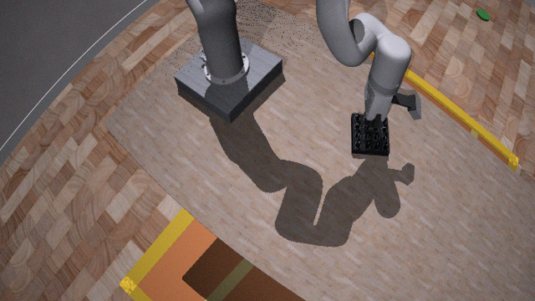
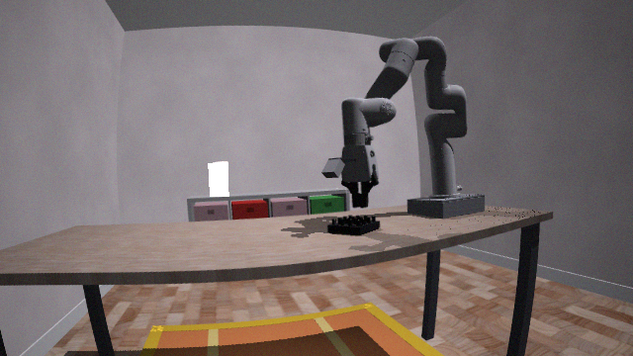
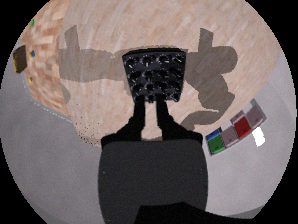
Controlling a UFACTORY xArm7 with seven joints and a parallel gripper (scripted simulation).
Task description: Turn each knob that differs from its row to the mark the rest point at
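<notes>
Overhead view of a pale wooden table (image 1: 292,138) with 1 grey robot arm reaching out from its square grey base plate (image 1: 267,67) to a small black square knob box (image 1: 370,142) studded with rows of black knobs. The black 2-fingered gripper (image 2: 360,200) hangs straight above the box, fingers pointing down. In the side view a clear gap of air shows between the fingertips and the knob tops, so nothing is touched. The fingers are drawn close together with only a narrow slit between them, and they pinch nothing.

From the wrist camera the box (image 3: 154,72) lies just ahead of the gripper (image 3: 152,104), and the fingertips overlap only its nearest row. From overhead, too, the arm covers just one edge row, the one toward the upper side of the picture. The coming move is therefore likely a short shift over a knob and a straight descent.

The box looks nearly square, with no clear long axis. White knob lines, printed names and the socket are too small to read.

Bare table surrounds the box on every side; the nearest table edge runs beyond the wrist's side-mounted grey block (image 1: 407,104)
</notes>
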